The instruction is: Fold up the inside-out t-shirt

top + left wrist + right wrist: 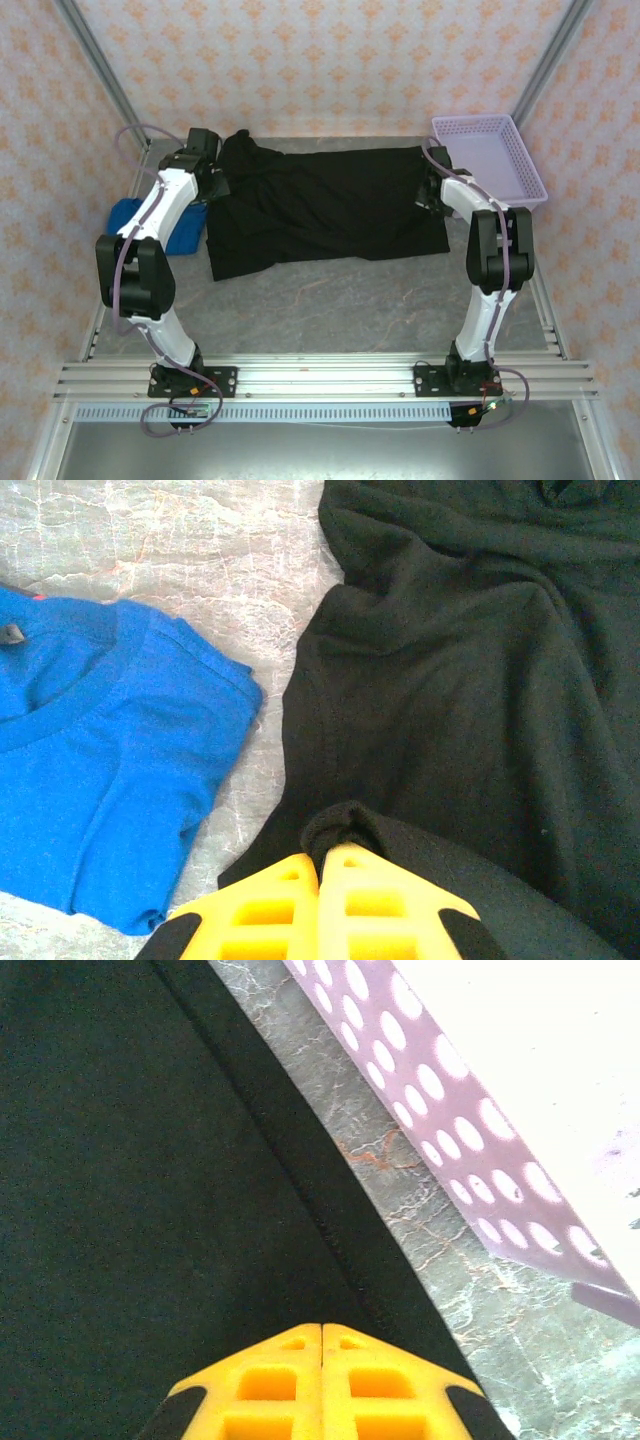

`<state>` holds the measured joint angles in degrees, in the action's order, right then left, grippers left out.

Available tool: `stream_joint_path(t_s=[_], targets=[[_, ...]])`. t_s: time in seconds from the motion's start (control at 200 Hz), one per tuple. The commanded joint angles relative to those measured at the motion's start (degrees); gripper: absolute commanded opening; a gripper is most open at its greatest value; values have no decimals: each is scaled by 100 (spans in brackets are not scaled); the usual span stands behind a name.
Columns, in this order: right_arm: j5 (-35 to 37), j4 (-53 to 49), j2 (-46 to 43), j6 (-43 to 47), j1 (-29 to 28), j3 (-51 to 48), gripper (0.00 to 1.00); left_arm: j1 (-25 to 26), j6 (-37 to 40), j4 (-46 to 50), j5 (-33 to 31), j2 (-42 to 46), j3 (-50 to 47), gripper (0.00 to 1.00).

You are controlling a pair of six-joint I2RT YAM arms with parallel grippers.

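Yellow plastic fingers (265, 910) of left gripper (320, 860) shut tight, pinching bump of black t-shirt (450, 700). Soft, wrinkly cloth ahead and right. Blue folded shirt (90, 760) to left on gray stone-look table (200, 570).

Right wrist: right gripper (322, 1330) shut, tips over straight stitched hem; can't tell if cloth caught. Purple holey basket (430, 1070) ahead-right.

Top: t-shirt flat, long way running gripper to gripper, rumpled end at left one.
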<state>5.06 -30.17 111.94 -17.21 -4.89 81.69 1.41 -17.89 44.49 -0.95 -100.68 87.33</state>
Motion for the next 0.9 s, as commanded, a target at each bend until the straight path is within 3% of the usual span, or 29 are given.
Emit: stream_joint_path(t_s=[0.0, 0.58, 0.801, 0.896], targets=[[616, -249, -1, 179, 5, 182, 0, -71, 34, -90, -179, -71, 255, 0], [793, -353, -141, 368, 12, 474, 0, -73, 113, -278, 542, -170, 389, 0], [620, -223, 351, 439, -12, 659, 0, -72, 84, -262, 216, -827, 588, 0], [552, -195, 556, 558, -39, 890, 6, -71, 109, -296, -76, -1202, 773, 0]])
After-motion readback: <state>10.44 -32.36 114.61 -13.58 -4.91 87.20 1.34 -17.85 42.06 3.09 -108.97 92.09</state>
